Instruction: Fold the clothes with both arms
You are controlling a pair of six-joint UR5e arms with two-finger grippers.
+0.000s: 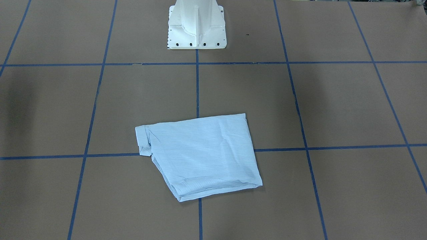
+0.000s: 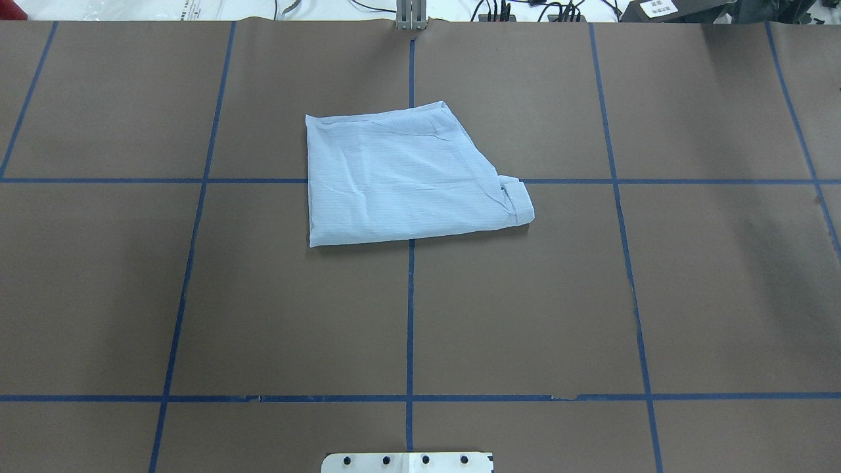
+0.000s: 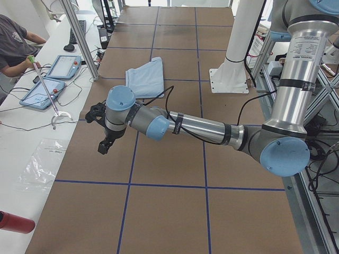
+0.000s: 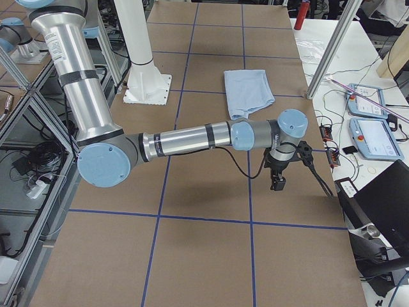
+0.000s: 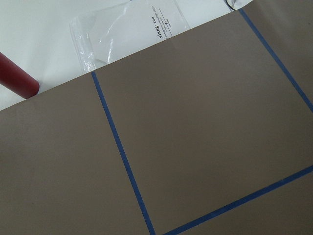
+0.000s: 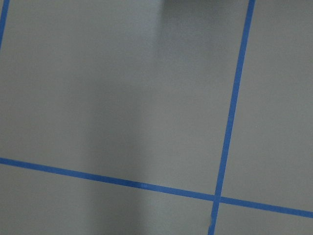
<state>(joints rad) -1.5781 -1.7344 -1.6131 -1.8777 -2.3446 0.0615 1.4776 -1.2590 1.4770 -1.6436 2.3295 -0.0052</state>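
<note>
The pale-blue shirt (image 2: 407, 177) lies folded into a compact, roughly square packet on the brown table, a cuff sticking out at one corner (image 1: 141, 133). It also shows in the side views (image 3: 144, 76) (image 4: 248, 93). Neither arm appears in the overhead or front views. My left gripper (image 3: 104, 145) hangs over the table well away from the shirt, at the end of the outstretched left arm (image 3: 201, 127). My right gripper (image 4: 278, 184) hangs likewise from the right arm (image 4: 192, 137), on the other side. I cannot tell whether either is open or shut. The right wrist view shows only bare table; the left also shows the red cylinder and a plastic bag beyond the table edge.
The white pedestal (image 1: 196, 26) stands at the robot's side of the table. Blue tape lines (image 2: 410, 315) grid the brown surface. Beyond the far edge are a red cylinder (image 5: 17, 81), a plastic bag (image 5: 127, 29), teach pendants (image 3: 42, 92) and a person's arm (image 3: 21, 63) holding a rod.
</note>
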